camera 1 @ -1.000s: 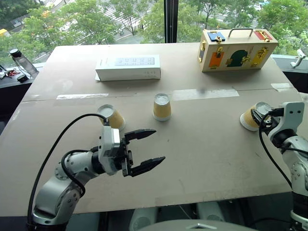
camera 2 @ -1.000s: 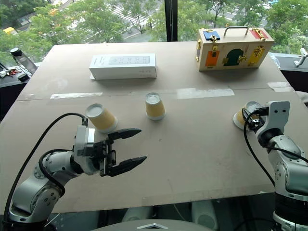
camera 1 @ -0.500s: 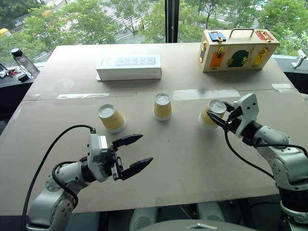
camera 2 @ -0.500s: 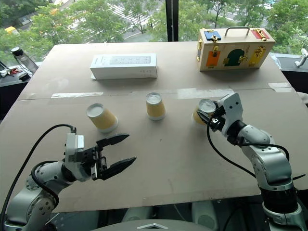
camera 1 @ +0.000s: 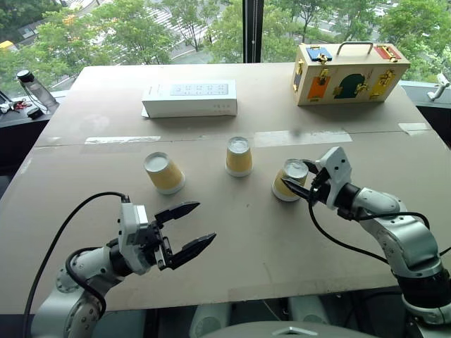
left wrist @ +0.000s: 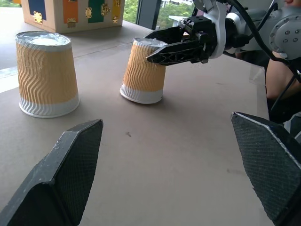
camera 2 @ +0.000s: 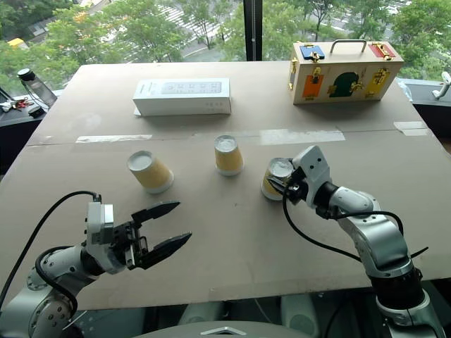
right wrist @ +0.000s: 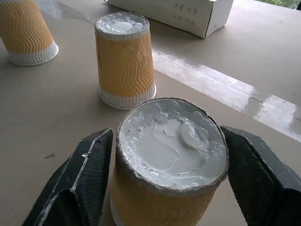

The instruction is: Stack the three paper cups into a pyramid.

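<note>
Right wrist view: right gripper (right wrist: pixel 169 188) astride upturned cup (right wrist: pixel 171 141).

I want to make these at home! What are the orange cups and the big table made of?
The cups look like paper: a wavy, ribbed matte orange sleeve with a white rim and crinkled white base. The table looks like dull brown board, perhaps cardboard or fibreboard, its panels joined with shiny clear tape.

You've got a brown tabletop (camera 1: pixel 211 232) with three paper cups (camera 1: pixel 239 156) upside down in a loose row. Take the middle one as landmark: one cup (camera 1: pixel 164 173) sits to its left, one cup (camera 1: pixel 288 180) to its right. Beyond it lies a white box (camera 1: pixel 189 98); far right, a wooden case (camera 1: pixel 349 72).
</note>
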`<state>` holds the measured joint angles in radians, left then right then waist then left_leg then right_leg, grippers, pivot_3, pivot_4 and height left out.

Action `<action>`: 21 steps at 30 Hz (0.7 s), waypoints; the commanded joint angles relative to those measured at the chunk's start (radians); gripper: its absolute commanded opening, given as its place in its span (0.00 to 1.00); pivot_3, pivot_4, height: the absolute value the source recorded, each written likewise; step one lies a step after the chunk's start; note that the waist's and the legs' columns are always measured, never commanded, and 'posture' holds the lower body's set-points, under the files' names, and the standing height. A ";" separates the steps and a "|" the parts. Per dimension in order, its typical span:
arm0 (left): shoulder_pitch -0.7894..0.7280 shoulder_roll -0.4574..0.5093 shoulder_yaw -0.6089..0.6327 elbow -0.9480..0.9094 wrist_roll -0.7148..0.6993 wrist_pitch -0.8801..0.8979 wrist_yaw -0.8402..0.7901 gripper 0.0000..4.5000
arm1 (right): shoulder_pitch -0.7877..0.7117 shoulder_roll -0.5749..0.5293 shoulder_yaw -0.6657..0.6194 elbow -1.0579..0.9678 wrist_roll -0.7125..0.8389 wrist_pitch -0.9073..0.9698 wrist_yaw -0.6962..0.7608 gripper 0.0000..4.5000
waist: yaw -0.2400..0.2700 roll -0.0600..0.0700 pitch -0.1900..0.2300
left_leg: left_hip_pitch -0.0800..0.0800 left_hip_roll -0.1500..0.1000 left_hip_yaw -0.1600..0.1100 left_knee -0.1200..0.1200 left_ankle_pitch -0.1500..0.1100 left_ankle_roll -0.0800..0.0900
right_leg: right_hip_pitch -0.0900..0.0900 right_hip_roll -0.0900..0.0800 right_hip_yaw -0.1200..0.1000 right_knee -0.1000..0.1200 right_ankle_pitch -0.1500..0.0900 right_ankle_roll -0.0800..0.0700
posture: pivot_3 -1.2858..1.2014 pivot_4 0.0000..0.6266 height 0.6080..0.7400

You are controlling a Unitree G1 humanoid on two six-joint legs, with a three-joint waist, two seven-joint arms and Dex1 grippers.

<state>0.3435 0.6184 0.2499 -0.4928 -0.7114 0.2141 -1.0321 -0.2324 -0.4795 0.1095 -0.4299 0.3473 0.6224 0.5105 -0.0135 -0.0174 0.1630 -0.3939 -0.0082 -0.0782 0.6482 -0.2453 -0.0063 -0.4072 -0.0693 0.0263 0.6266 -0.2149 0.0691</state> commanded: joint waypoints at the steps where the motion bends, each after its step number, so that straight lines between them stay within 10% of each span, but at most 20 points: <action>1: -0.044 0.008 0.033 -0.023 -0.034 0.028 0.044 1.00 | 0.005 -0.004 -0.042 -0.039 0.020 -0.044 0.028 0.99 | 0.002 0.000 0.000 | 0.000 0.000 0.000 0.000 0.000 0.000 | 0.000 0.000 0.000 0.000 0.000 0.000 | 0.52 0.24 1.00; 11: -0.527 0.021 -0.159 0.079 0.073 0.400 0.388 1.00 | 0.217 -0.090 -0.302 -0.291 0.251 -0.227 0.239 0.99 | 0.015 -0.001 -0.001 | -0.001 -0.002 -0.007 0.002 0.000 0.000 | 0.003 0.000 -0.006 0.000 0.002 0.004 | 0.52 0.24 1.00; 21: -0.901 -0.103 -0.369 0.499 0.303 0.320 0.363 1.00 | 0.457 -0.130 -0.420 -0.413 0.308 -0.278 0.261 0.99 | 0.001 -0.002 0.000 | 0.002 -0.002 -0.006 0.001 0.000 0.000 | 0.005 0.000 -0.004 0.000 0.002 0.004 | 0.52 0.24 1.00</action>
<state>-0.5125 0.5291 -0.1060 -0.0539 -0.4541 0.5979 -0.6505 0.2008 -0.6040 -0.2712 -0.7859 0.6342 0.3635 0.7789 -0.0125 -0.0190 0.1627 -0.3922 -0.0103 -0.0838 0.6495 -0.2453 -0.0064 -0.4027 -0.0692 0.0224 0.6266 -0.2126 0.0733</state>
